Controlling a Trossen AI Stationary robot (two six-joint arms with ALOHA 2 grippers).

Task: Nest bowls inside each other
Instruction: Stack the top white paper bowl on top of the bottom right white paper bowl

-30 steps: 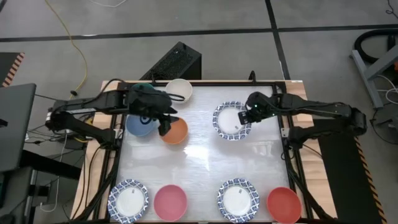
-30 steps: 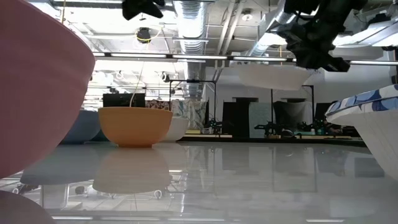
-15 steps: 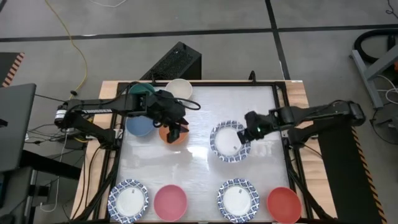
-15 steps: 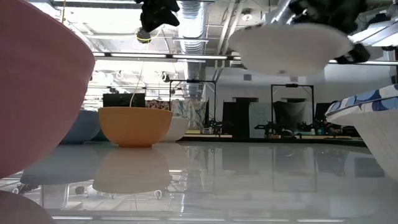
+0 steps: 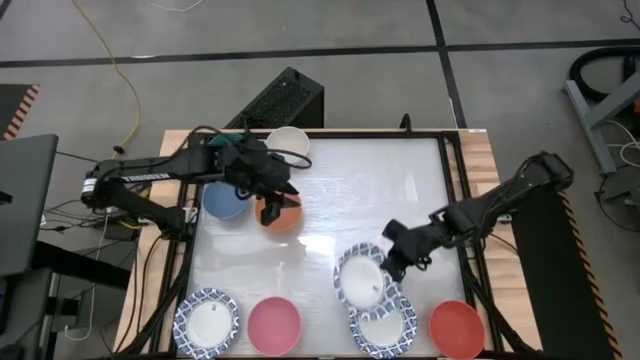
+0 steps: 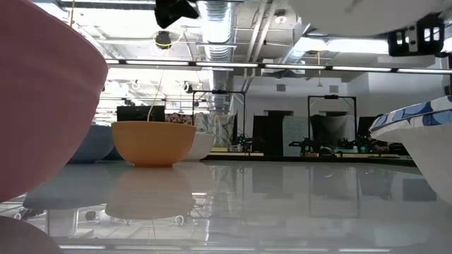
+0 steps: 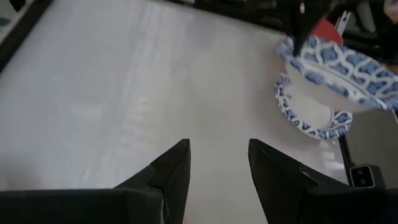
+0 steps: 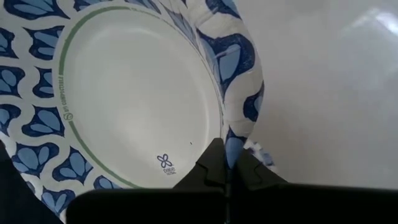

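My right gripper [image 5: 393, 262] is shut on a blue-and-white patterned bowl [image 5: 361, 281]. It holds this bowl in the air over a second patterned bowl [image 5: 388, 325] that rests on its base near the table's front edge. My left gripper [image 5: 272, 204] hangs open above the orange bowl [image 5: 285, 215] at the far left, with nothing between its fingers [image 7: 177, 163]. A blue bowl [image 5: 223, 201] and a white bowl [image 5: 291, 143] stand beside the orange one. In the low view the held bowl's white underside [image 6: 367, 15] shows at the top. My right gripper pinches the patterned bowl's rim [image 8: 235, 138] between its two fingers, one inside the bowl and one outside. The fingers slant down from the table's right side. The bowl is lifted clear, slightly tilted, and sticks out leftward from the fingers above the lower patterned bowl [image 7: 306, 113].
Along the near edge stand another patterned bowl [image 5: 207, 322], a pink bowl [image 5: 273, 325] and a red bowl [image 5: 457, 328]. The middle of the white tabletop [image 5: 330, 215] is bare. A dark frame [image 5: 455, 215] edges the table.
My right gripper has swung from the table's far right toward the near edge, turning as it went. The patterned bowl has gone with it, lifted clear, and now hangs over the near patterned bowl.
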